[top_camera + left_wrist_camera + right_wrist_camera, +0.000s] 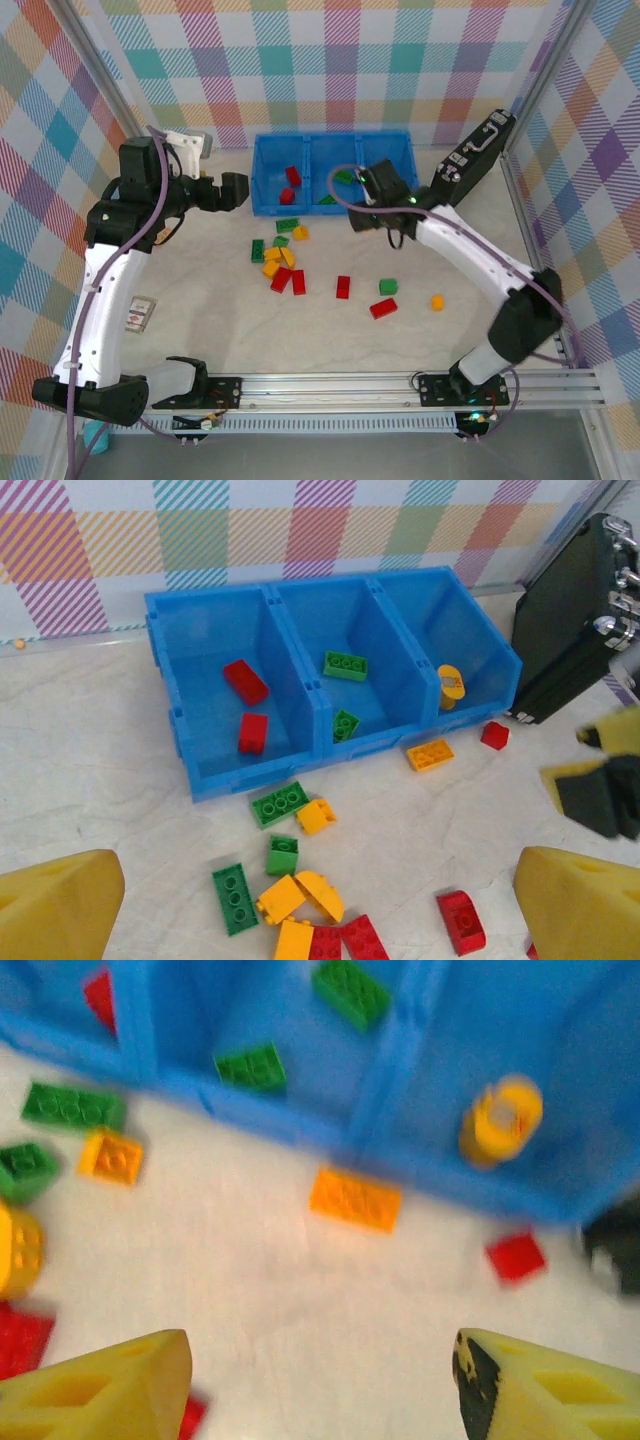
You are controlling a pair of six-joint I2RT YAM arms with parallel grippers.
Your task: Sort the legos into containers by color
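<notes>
Currently the left end effector (320,890) hangs released above the desk (100,780), its yellow fingers (60,905) spread wide with nothing between them, facing the blue tray (230,777). The right end effector (320,1375) is released too, fingers (100,1390) apart and empty over bare desk just before the tray's right compartment. The left compartment holds two red bricks (245,681): the rear one lies diagonally, the near one with its long axis running front to back. The middle compartment holds two green bricks (345,665); the rear one lies crosswise, the near one sits tilted by the front wall. In the right compartment a yellow round piece (450,685) sits near the front wall, its round face turned forward. An orange brick (430,753) lies flat just outside the front wall, long axis roughly parallel to it, with a small red brick (494,735) beside it, near the black case (570,630). The other legos (300,895) lie loose on the desk nearer the arms, green, yellow and red mixed, pointing various ways; a long green one (233,898) points toward the tray.
</notes>
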